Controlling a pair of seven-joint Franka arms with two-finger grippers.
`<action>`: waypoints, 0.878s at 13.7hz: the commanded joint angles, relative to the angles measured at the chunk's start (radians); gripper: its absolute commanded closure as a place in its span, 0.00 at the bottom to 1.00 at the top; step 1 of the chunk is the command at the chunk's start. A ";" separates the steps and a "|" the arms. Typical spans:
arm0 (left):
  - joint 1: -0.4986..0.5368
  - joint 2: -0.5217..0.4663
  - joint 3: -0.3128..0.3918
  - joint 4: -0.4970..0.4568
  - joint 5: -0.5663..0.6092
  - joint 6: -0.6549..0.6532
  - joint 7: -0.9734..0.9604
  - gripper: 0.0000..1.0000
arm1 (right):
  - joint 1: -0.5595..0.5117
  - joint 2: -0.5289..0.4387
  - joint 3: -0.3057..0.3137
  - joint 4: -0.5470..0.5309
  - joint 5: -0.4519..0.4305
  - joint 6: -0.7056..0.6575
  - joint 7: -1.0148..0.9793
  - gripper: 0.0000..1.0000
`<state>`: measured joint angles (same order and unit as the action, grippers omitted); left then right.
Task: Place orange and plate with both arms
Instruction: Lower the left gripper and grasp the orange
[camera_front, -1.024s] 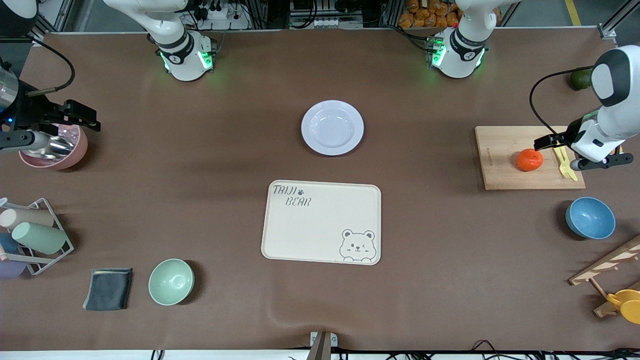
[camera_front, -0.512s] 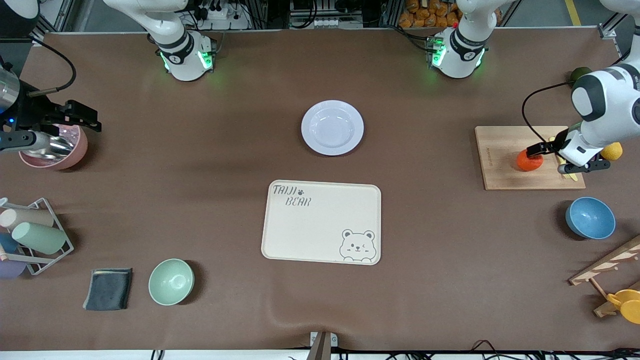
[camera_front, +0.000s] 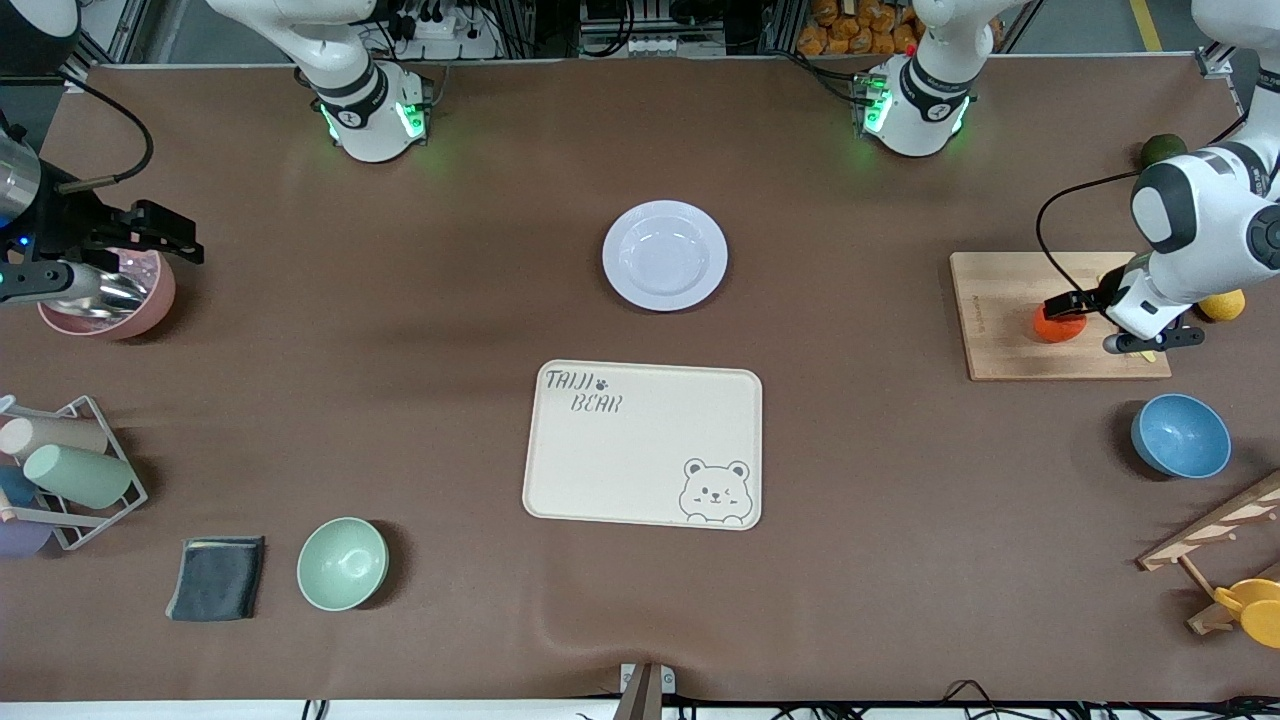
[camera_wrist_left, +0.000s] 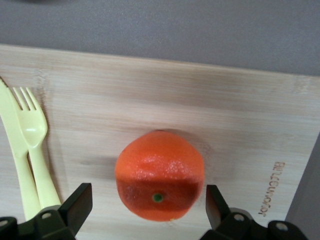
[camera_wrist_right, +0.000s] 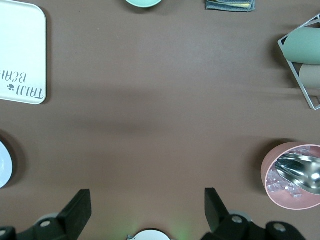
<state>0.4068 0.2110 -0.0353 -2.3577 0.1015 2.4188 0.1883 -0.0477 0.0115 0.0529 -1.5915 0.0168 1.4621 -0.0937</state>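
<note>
**A:** Start at the edge of the desk (camera_front: 900, 600) nearest the front camera. What lies there?

**B:** One pale green round bowl (camera_front: 342, 563) with one dark grey folded cloth (camera_front: 216, 577) beside it, toward the right arm's end. Farther in, mid-desk, lies one rectangular cream tray with a bear drawing (camera_front: 642, 443). One blue round bowl (camera_front: 1180, 435) sits toward the left arm's end.

**A:** And the fruit?

**B:** One small round red-orange orange (camera_wrist_left: 160, 175), slightly flattened, with a pebbled skin and a tiny green stem dot. It rests on the pale wooden cutting board (camera_front: 1000, 330), farther from the camera than the blue bowl. One pale yellow plastic fork and one pale yellow plastic knife lie on the same board beside it.

**A:** Does the left hand (camera_wrist_left: 149, 207) have it?

**B:** No. Its fingers (camera_wrist_left: 77, 205) stand spread wide, one on each side of the orange, with clear gaps to the skin.

**A:** The plate?

**B:** One round shallow lavender-white plate with a wide rim (camera_front: 665, 255), bare, farther from the camera than the tray and well apart from the orange.

**A:** The right hand (camera_wrist_right: 148, 207)?

**B:** Released too, waiting over one pink round bowl holding a metal scoop (camera_front: 110, 295) at its own end.
</note>
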 joint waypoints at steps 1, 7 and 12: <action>0.009 0.042 -0.008 0.008 0.029 0.051 0.002 0.00 | 0.000 0.002 0.008 0.007 0.003 0.003 -0.005 0.00; 0.009 0.057 -0.008 0.014 0.029 0.052 0.002 0.01 | -0.004 0.004 0.007 0.007 0.003 0.000 -0.006 0.00; 0.007 0.067 -0.009 0.021 0.029 0.052 0.002 0.86 | -0.006 0.004 0.008 0.007 0.003 0.003 -0.005 0.00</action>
<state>0.4067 0.2628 -0.0371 -2.3500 0.1016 2.4600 0.1887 -0.0464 0.0115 0.0556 -1.5916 0.0171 1.4630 -0.0937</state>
